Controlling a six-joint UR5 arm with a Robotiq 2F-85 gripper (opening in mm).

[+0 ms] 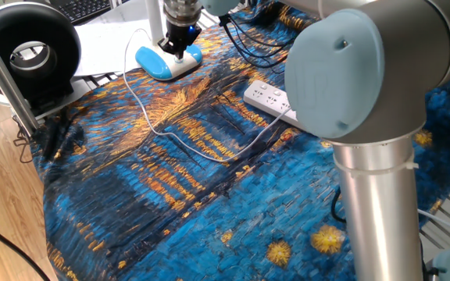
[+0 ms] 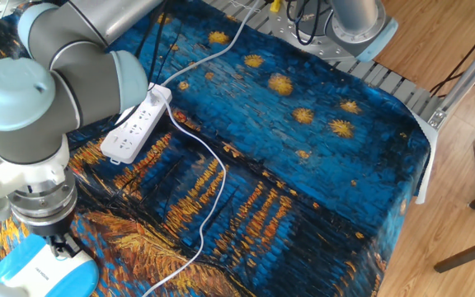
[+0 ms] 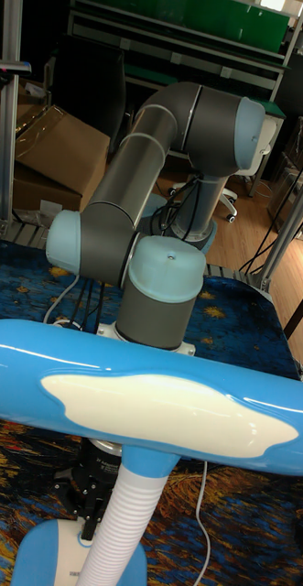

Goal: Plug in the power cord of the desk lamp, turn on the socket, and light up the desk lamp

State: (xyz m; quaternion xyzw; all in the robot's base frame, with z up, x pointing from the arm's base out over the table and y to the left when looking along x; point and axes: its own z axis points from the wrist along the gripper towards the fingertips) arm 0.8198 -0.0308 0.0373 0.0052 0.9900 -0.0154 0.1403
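Step in hand: by my judgement, pressing the round button on the lamp base, the last part of the task.
Gripper: the black two-finger gripper (image 1: pixel 176 48) hangs straight down over the desk lamp with light-blue flat base and white top (image 1: pixel 166 62), its tips at or just above the white top. The fingers are pressed together.
Lamp place: at the far edge of the counter covered with the blue-and-gold painted cloth (image 1: pixel 178 195); in the tall fixed view the blue lamp head (image 3: pixel 151 403) shows no glow that I can be sure of.
Cord: the long thin white power cord (image 1: pixel 186 142) runs from the base in a loose loop to the long white rectangular power strip (image 1: pixel 270 98). Its plug end is clear of the arm in one fixed view, and it looks plugged in.
How to do well: come down vertically on the button centre, push short and gently so the light base does not slide or tip, then lift straight up.
Risk: an off-centre press may only push the base sideways.
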